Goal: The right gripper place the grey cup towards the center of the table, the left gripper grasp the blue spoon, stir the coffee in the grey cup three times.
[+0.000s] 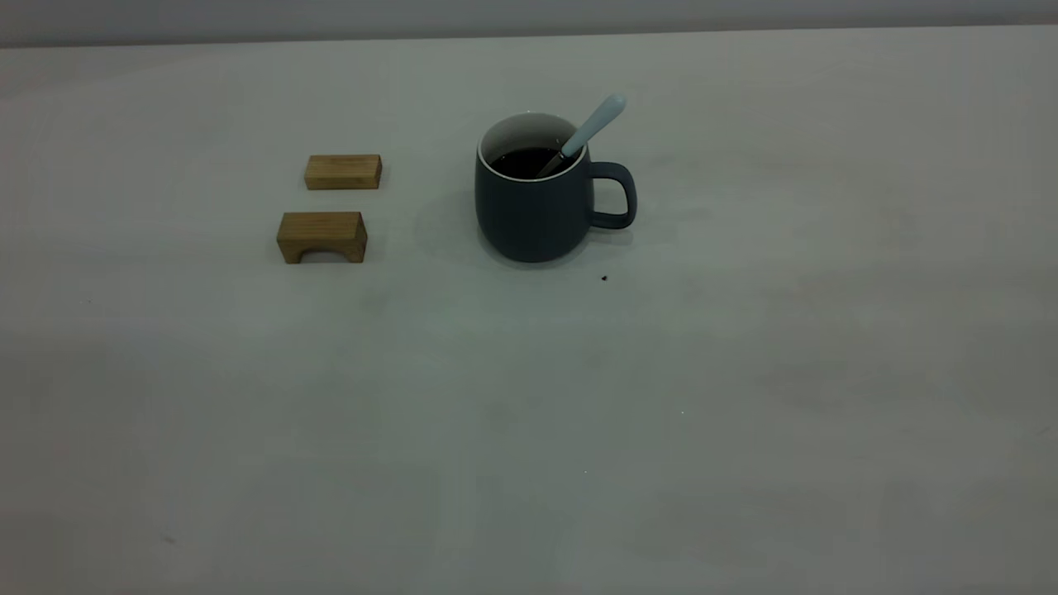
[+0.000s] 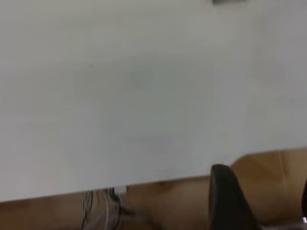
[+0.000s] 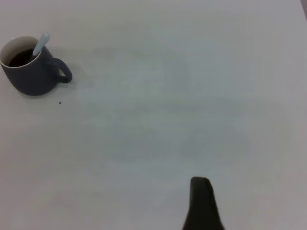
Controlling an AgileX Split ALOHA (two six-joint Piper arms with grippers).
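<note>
The grey cup (image 1: 533,211) stands upright near the middle of the table (image 1: 744,372), handle to the right, with dark coffee (image 1: 525,161) inside. The blue spoon (image 1: 591,128) leans in the cup, its bowl in the coffee and its pale handle sticking up over the rim on the handle side. No arm shows in the exterior view. My left gripper (image 2: 264,191) hangs open and empty past the table's edge. My right gripper (image 3: 254,196) is open over bare table, far from the cup (image 3: 31,72) and the spoon (image 3: 41,44); only one of its fingers (image 3: 201,203) shows.
Two small wooden blocks lie left of the cup: a flat one (image 1: 343,172) and an arched one (image 1: 322,237) in front of it. A tiny dark speck (image 1: 604,278) sits just in front of the cup. The left wrist view shows wooden floor (image 2: 268,167) and cables (image 2: 103,206) beyond the table edge.
</note>
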